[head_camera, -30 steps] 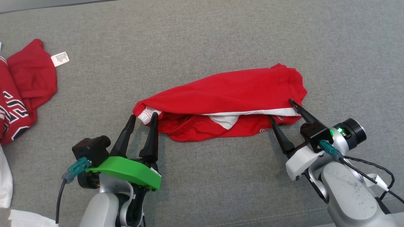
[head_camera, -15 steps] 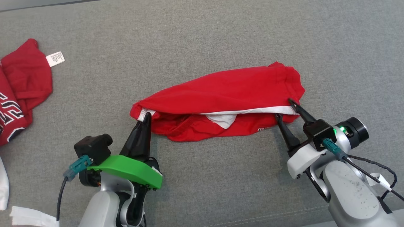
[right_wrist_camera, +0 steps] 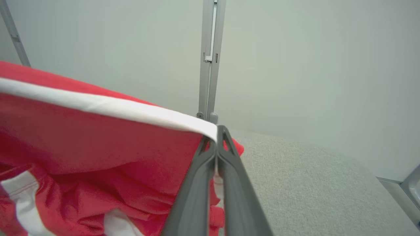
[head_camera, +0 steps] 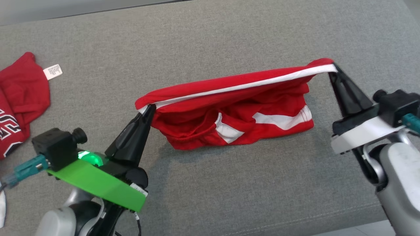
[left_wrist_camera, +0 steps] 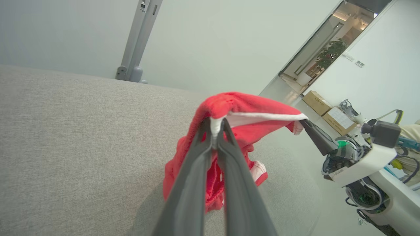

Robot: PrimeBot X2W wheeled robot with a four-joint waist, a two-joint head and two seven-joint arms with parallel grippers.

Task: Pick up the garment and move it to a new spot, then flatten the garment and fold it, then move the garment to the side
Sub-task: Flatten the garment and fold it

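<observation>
**A:** Where is the red garment?

**B:** It is strung between the two arms over the middle of the grey fabric-covered table. Its white-trimmed edge is pulled into a line and the rest sags in folds toward the cloth.

**A:** What about the left pincer?

**B:** It is pressed together on the garment's left corner. In the left wrist view, white trim is nipped between the tips.

**A:** And the right pincer?

**B:** It is clamped on the opposite corner and sits higher in the head view. In its own wrist view, the white band ends right at the closed tips.

**A:** Does the garment touch the table?

**B:** The lowest folds hang close to it, but I cannot tell whether they rest on it.

**A:** Is there anything else nearby?

**B:** A second red garment with a white label lies well apart at the far left.
</observation>
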